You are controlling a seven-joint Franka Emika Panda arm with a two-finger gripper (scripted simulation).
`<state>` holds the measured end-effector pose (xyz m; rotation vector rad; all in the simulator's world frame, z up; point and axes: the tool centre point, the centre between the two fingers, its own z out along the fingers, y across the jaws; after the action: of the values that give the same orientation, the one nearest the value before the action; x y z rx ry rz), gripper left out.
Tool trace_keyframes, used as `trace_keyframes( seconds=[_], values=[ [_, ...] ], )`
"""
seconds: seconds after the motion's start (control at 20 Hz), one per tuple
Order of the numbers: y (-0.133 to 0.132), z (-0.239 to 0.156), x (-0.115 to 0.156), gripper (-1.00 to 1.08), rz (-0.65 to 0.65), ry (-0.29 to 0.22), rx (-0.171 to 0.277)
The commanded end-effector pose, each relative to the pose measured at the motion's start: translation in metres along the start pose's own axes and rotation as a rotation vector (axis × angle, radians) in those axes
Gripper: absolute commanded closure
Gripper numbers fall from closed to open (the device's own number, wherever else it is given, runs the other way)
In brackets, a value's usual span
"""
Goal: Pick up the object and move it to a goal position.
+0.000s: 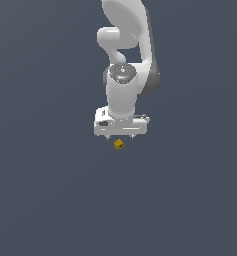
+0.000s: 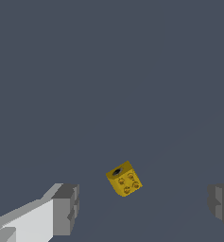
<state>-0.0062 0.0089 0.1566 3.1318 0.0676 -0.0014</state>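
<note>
The object is a tiny mustard-yellow block with darker round marks, lying on the dark grey floor. In the exterior view it sits just below my white gripper, between the two short fingertips. In the wrist view the block lies between the two fingers, nearer the white-and-grey one than the grey one. The gripper is open wide and holds nothing. The fingers are apart from the block.
The flat dark grey floor spreads all around with nothing else on it. The white arm rises above the gripper towards the exterior view's top.
</note>
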Motion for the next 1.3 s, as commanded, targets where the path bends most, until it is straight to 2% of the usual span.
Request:
trace_keyframes(
  seconds=[0.0,0.5,0.85,1.25],
  values=[
    [0.0,0.0,0.0,-0.92,0.0,0.0,0.0],
    [0.037,-0.005,0.002,-0.92,0.028,0.001,-0.033],
    [0.034,-0.003,0.001,-0.92,0.047,0.001,-0.029],
    [0.027,0.007,-0.004,-0.92,0.151,0.002,-0.021]
  ],
)
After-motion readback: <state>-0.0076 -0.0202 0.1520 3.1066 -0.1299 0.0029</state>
